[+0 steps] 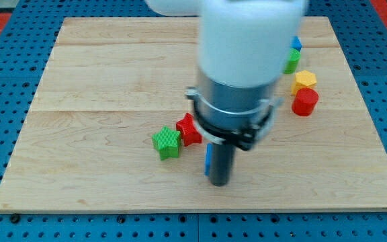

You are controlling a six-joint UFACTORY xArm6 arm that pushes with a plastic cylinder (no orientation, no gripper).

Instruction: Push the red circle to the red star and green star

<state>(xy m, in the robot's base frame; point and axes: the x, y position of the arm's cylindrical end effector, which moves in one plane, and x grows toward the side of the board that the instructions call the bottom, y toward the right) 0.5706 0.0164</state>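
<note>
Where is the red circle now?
The red circle lies at the view's right, just below the yellow block, far from the red star and green star.

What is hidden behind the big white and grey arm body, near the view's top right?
A green block and a blue block peek out beside the arm; their shapes stay covered. My tip is hidden too.

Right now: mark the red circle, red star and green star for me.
red circle (305,101): camera view, point on its front side wall.
red star (191,131): camera view, point on its visible top, left of the arm.
green star (166,142): camera view, point on its ridged top face.
</note>
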